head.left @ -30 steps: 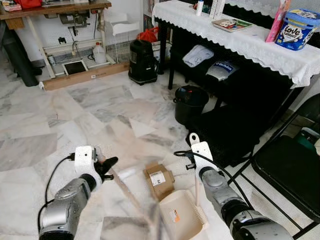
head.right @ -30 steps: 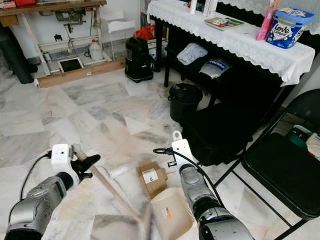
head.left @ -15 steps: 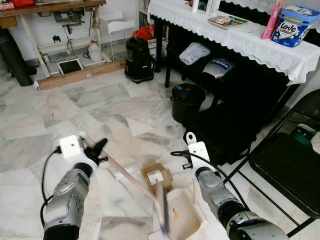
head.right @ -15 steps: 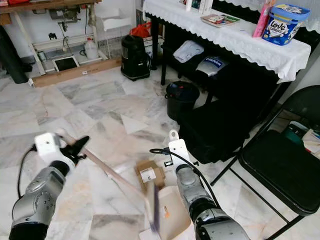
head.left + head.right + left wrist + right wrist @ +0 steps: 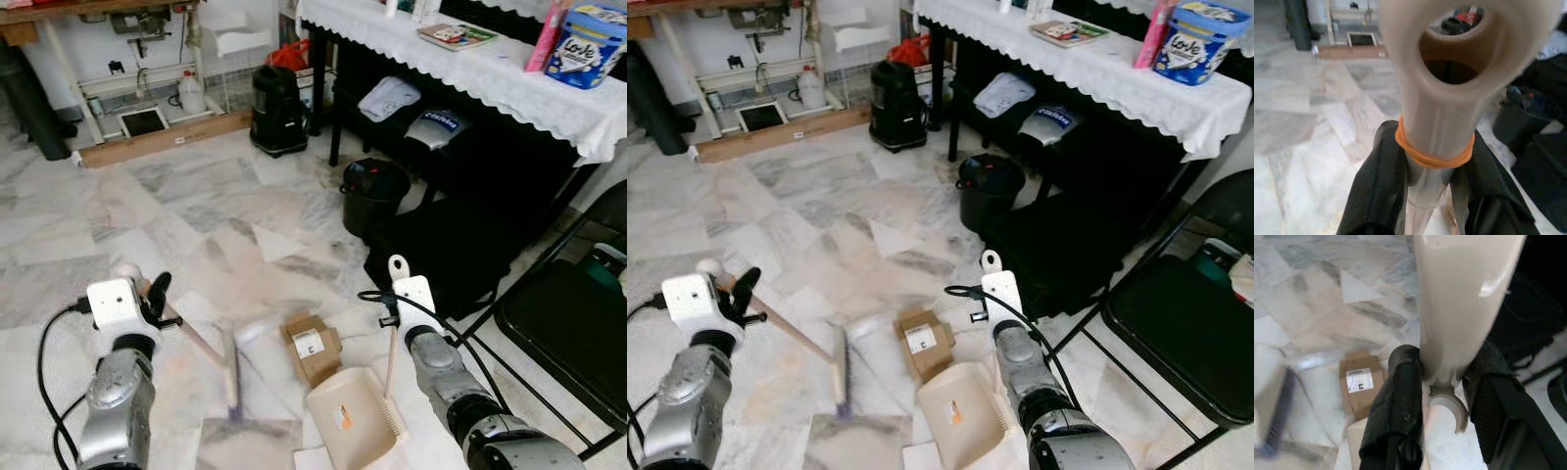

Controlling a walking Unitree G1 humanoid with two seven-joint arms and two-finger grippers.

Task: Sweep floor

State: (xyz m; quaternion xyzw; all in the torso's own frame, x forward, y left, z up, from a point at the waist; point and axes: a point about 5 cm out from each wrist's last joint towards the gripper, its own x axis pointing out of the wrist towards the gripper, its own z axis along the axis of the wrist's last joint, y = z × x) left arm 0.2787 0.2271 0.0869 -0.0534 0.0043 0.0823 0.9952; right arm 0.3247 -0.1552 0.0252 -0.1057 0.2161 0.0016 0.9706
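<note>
A pale marble floor [image 5: 118, 225] spreads across the room. Along its far right side stands a long tabletop [image 5: 490, 73] under a white lace cloth, with dark bags beneath it and a black bucket [image 5: 374, 196] on the floor in front. A black folding chair [image 5: 568, 333] sits at the right edge.

Nearer the robot, a beige dustpan [image 5: 351, 421] rests on the floor, its mouth toward the left, with a small flattened cardboard box [image 5: 312, 350] lying just beyond it. The dustpan's upright handle is clamped between the fingers of the right gripper [image 5: 1442, 401], which press against both of its sides.

To the left of the box, a broom [image 5: 227, 367] reaches the floor, its purple bristle head down on the marble beside the box and its beige handle slanting up to the left. The left gripper [image 5: 1422, 171] has its fingers closed around that handle, just below an orange rubber band [image 5: 1432, 154] near the looped end.
</note>
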